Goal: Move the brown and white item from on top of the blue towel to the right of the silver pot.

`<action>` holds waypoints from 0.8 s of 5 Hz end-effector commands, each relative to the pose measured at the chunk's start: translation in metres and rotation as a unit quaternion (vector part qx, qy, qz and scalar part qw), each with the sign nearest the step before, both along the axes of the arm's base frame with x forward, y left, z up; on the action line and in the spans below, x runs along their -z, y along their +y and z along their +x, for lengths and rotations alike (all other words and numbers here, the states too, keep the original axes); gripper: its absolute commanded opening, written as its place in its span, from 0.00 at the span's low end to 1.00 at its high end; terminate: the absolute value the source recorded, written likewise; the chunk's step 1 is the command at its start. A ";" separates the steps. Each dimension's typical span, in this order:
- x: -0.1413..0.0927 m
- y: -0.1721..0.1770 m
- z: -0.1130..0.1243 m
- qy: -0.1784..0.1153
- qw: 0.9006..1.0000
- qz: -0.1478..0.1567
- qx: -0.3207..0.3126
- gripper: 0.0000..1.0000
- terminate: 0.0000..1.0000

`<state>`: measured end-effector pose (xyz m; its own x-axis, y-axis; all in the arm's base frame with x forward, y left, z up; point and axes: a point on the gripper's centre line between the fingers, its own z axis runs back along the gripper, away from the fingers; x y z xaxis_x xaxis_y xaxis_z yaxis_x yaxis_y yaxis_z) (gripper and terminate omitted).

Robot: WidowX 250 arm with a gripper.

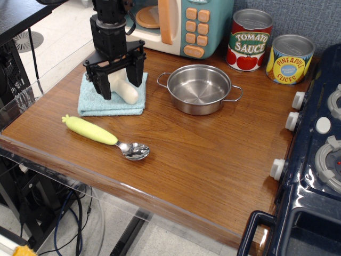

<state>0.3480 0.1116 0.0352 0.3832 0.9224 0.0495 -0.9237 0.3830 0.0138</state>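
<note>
**Tool straddling the plush mushroom: risks at the grasp**

Left to right. At the far left of the wooden desk lies the light blue folded terry towel, and on it the soft plush mushroom, still at its start place; only its thick cream-white stem shows clearly, the brown cap being hidden behind my tool. My black two-fingered tool hangs directly over the mushroom with its fingers spread apart, one on each side of the stem, clamped on nothing. Below the towel lies the yellow-green-handled steel spoon, apart from it.

Judged risks: the rounded, yielding stem may squirt out sideways if my fingers close off-centre; a descent too deep may pinch towel fabric together with the toy and drag the cloth along.

Further right stands the shallow shiny silver pot with two loop handles. The carry must pass over it, so a low path could knock its rim or near handle. The goal, bare desk to its right, is flanked by the dark blue stove's white knobs.
</note>
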 end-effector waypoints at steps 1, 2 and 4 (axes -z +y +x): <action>-0.009 -0.001 0.007 -0.012 1.000 0.012 0.006 0.00 0.00; -0.009 -0.001 0.008 -0.011 1.000 0.011 0.008 0.00 0.00; -0.033 0.014 0.001 -0.042 0.999 0.012 -0.013 0.00 0.00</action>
